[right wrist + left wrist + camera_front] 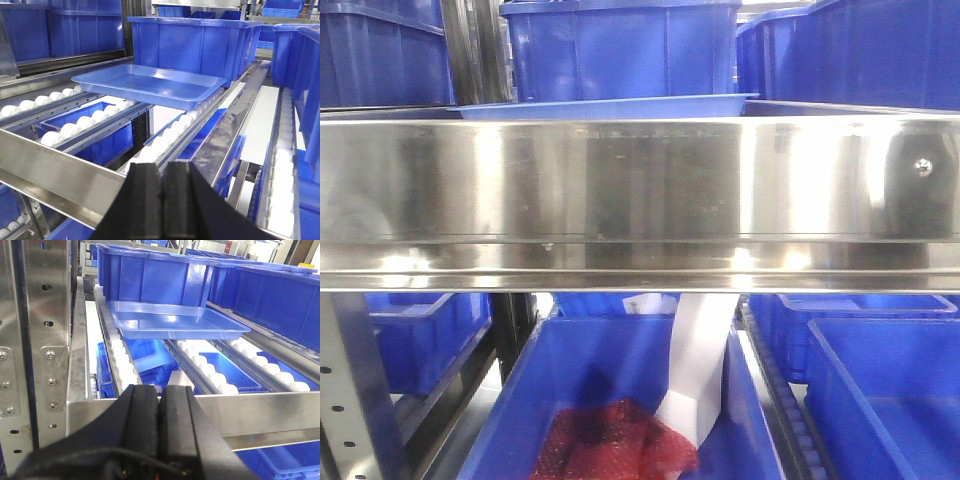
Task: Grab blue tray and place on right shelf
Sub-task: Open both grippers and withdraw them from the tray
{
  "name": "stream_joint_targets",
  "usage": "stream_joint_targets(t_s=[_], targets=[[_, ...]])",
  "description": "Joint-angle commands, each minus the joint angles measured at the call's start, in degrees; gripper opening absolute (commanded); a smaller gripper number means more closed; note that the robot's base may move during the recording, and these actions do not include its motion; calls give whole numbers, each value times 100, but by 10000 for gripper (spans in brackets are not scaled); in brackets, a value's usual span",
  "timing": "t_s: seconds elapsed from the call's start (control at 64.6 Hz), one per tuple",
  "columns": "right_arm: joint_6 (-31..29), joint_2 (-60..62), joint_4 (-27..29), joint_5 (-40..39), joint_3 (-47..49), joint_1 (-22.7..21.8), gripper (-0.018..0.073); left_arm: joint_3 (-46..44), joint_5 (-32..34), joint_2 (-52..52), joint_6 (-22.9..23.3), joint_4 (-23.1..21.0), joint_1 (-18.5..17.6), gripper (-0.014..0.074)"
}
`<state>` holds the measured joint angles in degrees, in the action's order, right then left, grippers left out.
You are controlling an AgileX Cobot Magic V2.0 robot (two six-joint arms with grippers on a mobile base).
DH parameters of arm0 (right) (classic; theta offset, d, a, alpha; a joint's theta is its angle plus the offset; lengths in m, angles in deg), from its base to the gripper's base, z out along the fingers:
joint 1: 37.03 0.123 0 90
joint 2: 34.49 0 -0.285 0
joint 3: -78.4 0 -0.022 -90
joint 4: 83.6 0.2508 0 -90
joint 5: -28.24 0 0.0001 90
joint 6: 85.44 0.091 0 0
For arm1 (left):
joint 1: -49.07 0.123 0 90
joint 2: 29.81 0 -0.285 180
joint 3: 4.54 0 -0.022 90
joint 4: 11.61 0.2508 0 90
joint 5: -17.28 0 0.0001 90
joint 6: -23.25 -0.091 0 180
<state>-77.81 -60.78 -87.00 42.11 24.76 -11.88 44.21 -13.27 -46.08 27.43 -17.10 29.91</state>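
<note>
Stainless steel fills most of the front view: the broad front rail point(640, 195) of the right shelf point(260, 407) runs edge to edge, shiny and streaked with reflections, a screw head near its right end. Just above that rail, the flared rim of the blue tray point(610, 108) peeks out, and behind it stands a deep blue bin point(620, 50).

From the wrist cameras the tray is plain to see. It lies flat on the shelf's roller tracks point(120, 360), its bottom resting on the white rollers, set back from the front rail and with its far edge touching or nearly touching the deep bin point(192, 47) behind it. The tray point(150, 85) is empty and glossy, with light glinting off its floor. More deep blue bins point(280, 300) line the shelf to the side, and others sit on the level below, seen between the tracks. One lower bin point(620, 400) holds something red and mesh-like point(615, 445) with a white strip point(698, 370) hanging down into it.

Both arms are off the tray. The left gripper point(159, 405) hovers at the front rail with its black fingers point(137, 425) pressed together and nothing between them. The right gripper point(164, 185) sits likewise before the rail, fingers point(145, 195) closed against each other, empty, well apart from the tray.

A grey perforated upright point(47, 325) stands at the shelf's left edge.
</note>
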Motion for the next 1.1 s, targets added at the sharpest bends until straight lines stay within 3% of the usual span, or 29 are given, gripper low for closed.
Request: stream_joint_targets(t_s=[0.0, 0.046, 0.201, 0.356, 0.434, 0.589, 0.635, 0.759, 0.805, 0.867, 1.022, 1.084], targets=[[-70, -23, -78, -560, 154, 13, 57, -133, 494, -52, -38, 106, 14, -49], [-70, -23, -78, -554, 154, 13, 57, -123, 386, 12, -38, 240, 192, -49], [-70, -23, -78, -554, 154, 13, 57, 404, 538, 447, -38, 109, 1129, -49], [-70, -23, -78, -554, 154, 13, 57, 1515, 1342, 1018, -38, 30, 1842, -49], [-70, -29, -78, -548, 154, 13, 57, 2051, 2103, 981, -38, 30, 2024, -49], [-70, -29, -78, -543, 154, 8, 57, 3172, 3818, 981, -38, 30, 2074, -49], [-70, -29, -78, -543, 154, 8, 57, 3155, 3461, 981, -38, 30, 2074, -49], [-70, -29, -78, -537, 154, 8, 57, 3181, 3499, 981, -38, 77, 2074, -49], [-70, -29, -78, -532, 154, 8, 57, 3181, 3550, 981, -38, 290, 2051, -49], [-70, -29, -78, -532, 154, 8, 57, 3181, 3575, 981, -38, 639, 1926, -49], [-70, -29, -78, -532, 154, 8, 57, 3181, 3437, 981, -38, 638, 1511, -49], [-70, -29, -78, -532, 154, 8, 57, 3181, 3326, 981, -267, 617, 1362, -49]])
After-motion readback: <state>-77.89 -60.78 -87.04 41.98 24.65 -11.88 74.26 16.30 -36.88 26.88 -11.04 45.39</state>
